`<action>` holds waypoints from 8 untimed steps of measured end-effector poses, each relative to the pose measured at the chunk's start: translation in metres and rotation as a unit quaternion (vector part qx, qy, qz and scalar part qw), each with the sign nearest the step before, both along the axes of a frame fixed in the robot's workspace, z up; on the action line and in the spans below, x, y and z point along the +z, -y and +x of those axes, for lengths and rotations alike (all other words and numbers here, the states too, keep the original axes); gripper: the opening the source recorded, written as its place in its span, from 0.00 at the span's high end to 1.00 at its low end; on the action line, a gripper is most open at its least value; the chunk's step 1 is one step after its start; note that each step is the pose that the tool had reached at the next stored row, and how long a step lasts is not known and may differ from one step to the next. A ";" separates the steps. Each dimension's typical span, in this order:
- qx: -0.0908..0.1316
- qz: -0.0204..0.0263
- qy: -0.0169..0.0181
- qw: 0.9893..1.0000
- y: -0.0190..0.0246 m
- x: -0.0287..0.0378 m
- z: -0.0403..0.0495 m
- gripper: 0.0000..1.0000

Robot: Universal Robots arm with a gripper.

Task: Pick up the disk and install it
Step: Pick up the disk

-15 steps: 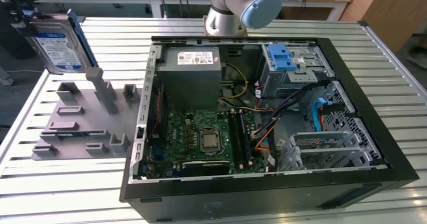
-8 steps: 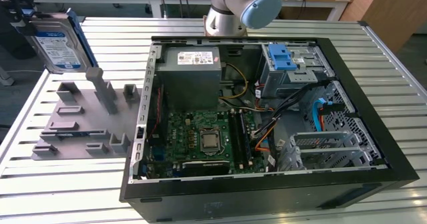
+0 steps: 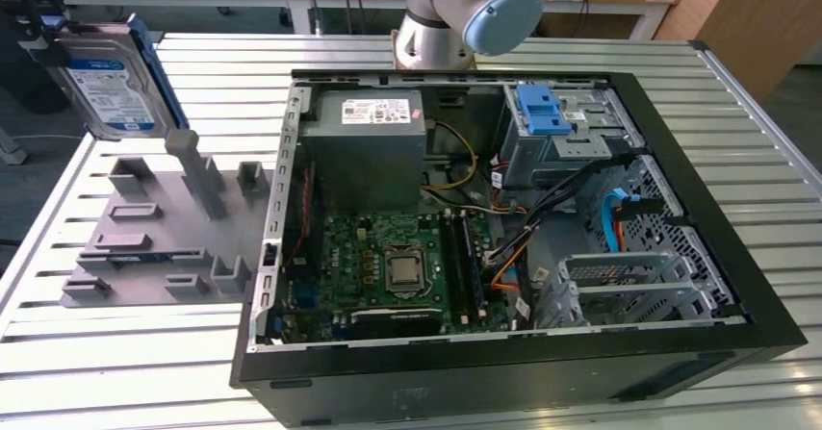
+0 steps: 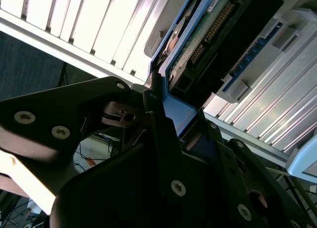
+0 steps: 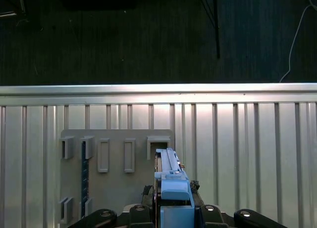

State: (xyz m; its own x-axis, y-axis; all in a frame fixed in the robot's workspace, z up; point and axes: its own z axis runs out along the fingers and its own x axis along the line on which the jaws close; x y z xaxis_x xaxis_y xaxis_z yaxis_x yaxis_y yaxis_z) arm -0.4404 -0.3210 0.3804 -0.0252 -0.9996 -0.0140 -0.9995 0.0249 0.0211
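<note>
Silver metal slats with long ribs make up the table [image 3: 129, 372], and past its edge the first wrist view shows a dark floor [image 5: 124, 35]. On the table lies a big black computer case [image 3: 514, 372] with its side off. Inside it are a green board [image 3: 385, 257], a grey metal box [image 3: 366, 151], a bunch of thin wires [image 3: 617, 209] and a small blue ribbed latch [image 3: 544, 111]. Just beside the case, on the exterior view's left, is a flat grey plate [image 3: 141, 247] with blocky little holders sticking up from it. Behind the case stands the robot arm [image 3: 469, 12], round, grey and pale blue.

The disk [image 3: 114, 84] is up in the air at the exterior view's far left, above the grey plate and well apart from the case. It stands on its edge, a bit tilted. It is flat and silver, with a white and blue label and a bright blue plastic rim.

The claw [image 4: 181, 121] is closed tight on the disk's blue rim, with a black finger [image 4: 156, 119] pressed flat against it. The second wrist view shows the disk's green underside with rows of pins. The first wrist view looks down along the disk's thin blue edge [image 5: 171, 183] to the plate [image 5: 116, 183] below.
</note>
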 end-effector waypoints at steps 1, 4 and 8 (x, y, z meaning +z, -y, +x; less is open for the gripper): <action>0.000 0.000 0.000 1.000 0.0000 0.0002 0.0000 0.64; 0.000 0.000 0.000 1.000 0.0000 0.0009 0.0000 0.64; 0.000 0.000 0.000 1.000 -0.0001 0.0017 0.0000 0.64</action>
State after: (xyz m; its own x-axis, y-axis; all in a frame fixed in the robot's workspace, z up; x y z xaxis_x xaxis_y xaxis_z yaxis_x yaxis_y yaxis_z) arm -0.4404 -0.3210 0.3821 -0.0253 -0.9996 -0.0139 -0.9995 0.0250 0.0212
